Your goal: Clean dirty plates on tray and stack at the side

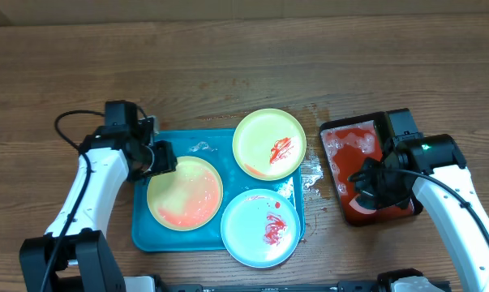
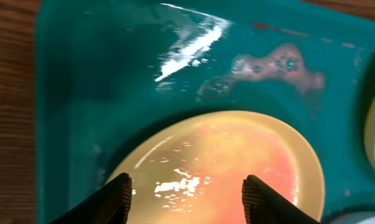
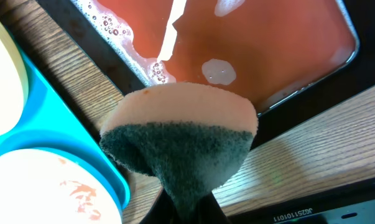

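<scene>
Your left gripper [image 1: 160, 158] hangs over the far-left rim of the left yellow-green plate [image 1: 185, 193]. Its jaws stand moderately apart with nothing between them. In the left wrist view both fingertips [image 2: 120, 198] show above the plate's wet, orange-smeared face. That plate lies flat in the left half of the turquoise tray [image 1: 145, 234]. The blue-white plate [image 1: 260, 228], streaked red, sits at the tray's near right corner and overhangs the near rim. The far yellow-green plate [image 1: 269, 143] rests at the far right corner and reaches past the rim. Your right gripper [image 1: 372, 188] is clamped on a sponge [image 3: 181, 140], peach side away from the fingers and dark green scrub side toward them. It holds the sponge over the black tray [image 3: 318, 99] of red liquid, which sits on the table [image 1: 228, 65] to the right of the turquoise tray.
</scene>
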Controlling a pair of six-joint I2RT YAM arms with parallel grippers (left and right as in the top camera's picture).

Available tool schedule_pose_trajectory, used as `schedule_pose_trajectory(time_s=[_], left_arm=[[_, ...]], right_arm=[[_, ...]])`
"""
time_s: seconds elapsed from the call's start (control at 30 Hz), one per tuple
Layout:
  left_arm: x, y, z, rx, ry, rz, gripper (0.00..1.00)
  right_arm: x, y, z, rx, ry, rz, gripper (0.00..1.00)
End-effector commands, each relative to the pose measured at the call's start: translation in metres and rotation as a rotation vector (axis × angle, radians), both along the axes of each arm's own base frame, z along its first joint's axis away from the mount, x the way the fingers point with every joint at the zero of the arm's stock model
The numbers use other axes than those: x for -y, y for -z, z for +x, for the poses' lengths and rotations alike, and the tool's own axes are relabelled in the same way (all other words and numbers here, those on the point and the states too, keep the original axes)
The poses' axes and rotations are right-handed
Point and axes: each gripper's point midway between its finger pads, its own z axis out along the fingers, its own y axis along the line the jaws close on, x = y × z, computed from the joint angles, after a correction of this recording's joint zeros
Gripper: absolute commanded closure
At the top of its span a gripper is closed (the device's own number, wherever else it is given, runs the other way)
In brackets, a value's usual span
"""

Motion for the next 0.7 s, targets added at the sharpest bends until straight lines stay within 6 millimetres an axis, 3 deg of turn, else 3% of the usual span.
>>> schedule_pose_trajectory(time_s=[0.0, 0.17, 0.33, 0.53, 0.67], left_arm=[[-0.022, -0.001, 0.003, 0.004, -0.093, 0.031, 0.41], [-0.03, 0.012, -0.004, -0.011, -0.123, 0.03, 0.39], [-0.026, 0.045, -0.025, -0.08, -0.106, 0.02, 0.44], [-0.022, 0.064, -0.032, -0.118, -0.098, 0.003, 0.46], [-0.022, 0.071, -0.034, -0.138, -0.091, -0.001, 0.7]], right_arm=[[-0.004, -0.003, 0.001, 0.013, -0.005, 0.02, 0.96], [-0.004, -0.003, 0.002, 0.015, -0.005, 0.024, 0.96], [-0.009, -0.003, 0.001, 0.01, -0.007, 0.052, 0.96], [-0.009, -0.003, -0.001, 0.003, -0.007, 0.053, 0.96], [-0.009, -0.003, -0.002, 0.002, -0.022, 0.054, 0.96]])
